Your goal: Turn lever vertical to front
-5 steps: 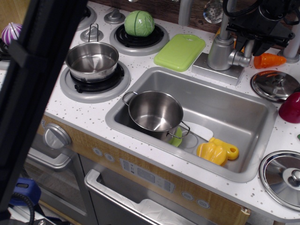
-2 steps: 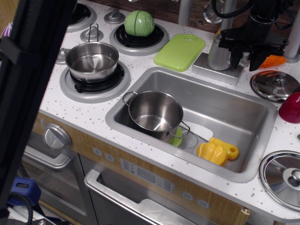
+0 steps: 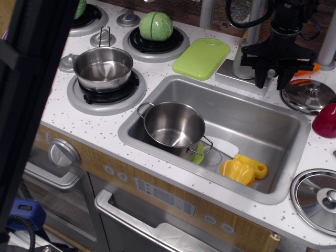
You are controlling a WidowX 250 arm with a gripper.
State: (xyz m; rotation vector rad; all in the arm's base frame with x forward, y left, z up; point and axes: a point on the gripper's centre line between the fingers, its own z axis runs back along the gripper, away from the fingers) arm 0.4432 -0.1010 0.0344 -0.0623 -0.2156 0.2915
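Two black fingers of the end effector (image 3: 273, 79) hang spread apart at the sink's (image 3: 262, 131) back edge, straddling the lever (image 3: 271, 72) — a pale stub just visible between them, beside the faucet column (image 3: 242, 55). Whether they touch it, I cannot tell.

arm: black, reaches down from the upper right edge, wrist upright with cables looped beside it | gripper (image 3: 272, 80): points straight down, two black fingers (image 3: 259, 77) spread apart | between the fingers: a pale grey piece, contact unclear
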